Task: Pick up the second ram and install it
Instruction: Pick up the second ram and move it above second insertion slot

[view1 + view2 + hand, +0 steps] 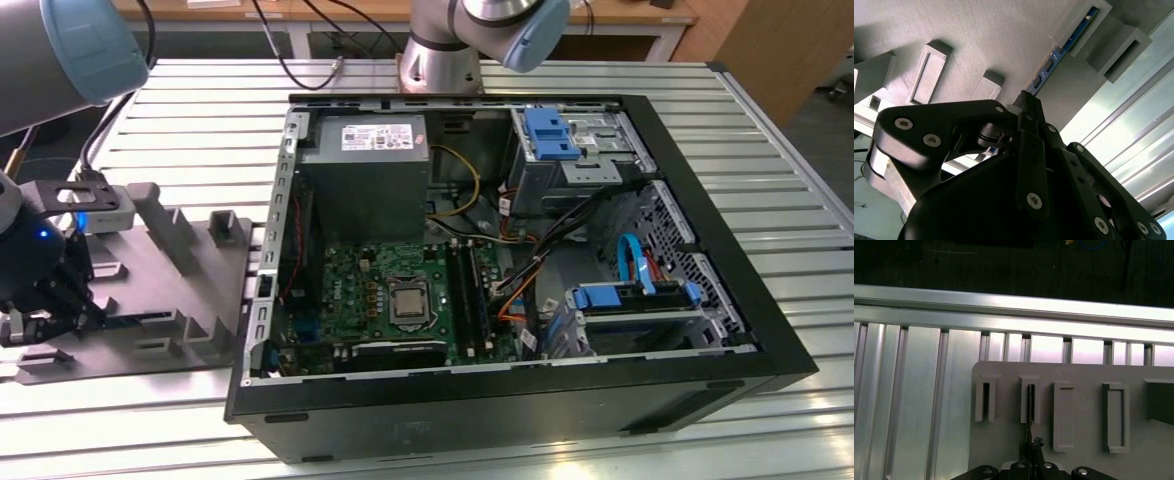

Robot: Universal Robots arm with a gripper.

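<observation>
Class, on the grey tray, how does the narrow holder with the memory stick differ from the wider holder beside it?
The narrow holder has a thin slit; the wider holder has a broad rectangular recess. The narrow holder carries the memory stick on edge; the wider holder looks empty. The gripper lines up with the narrow holder, not the wider holder. Both are raised grey frames on one tray.
</observation>
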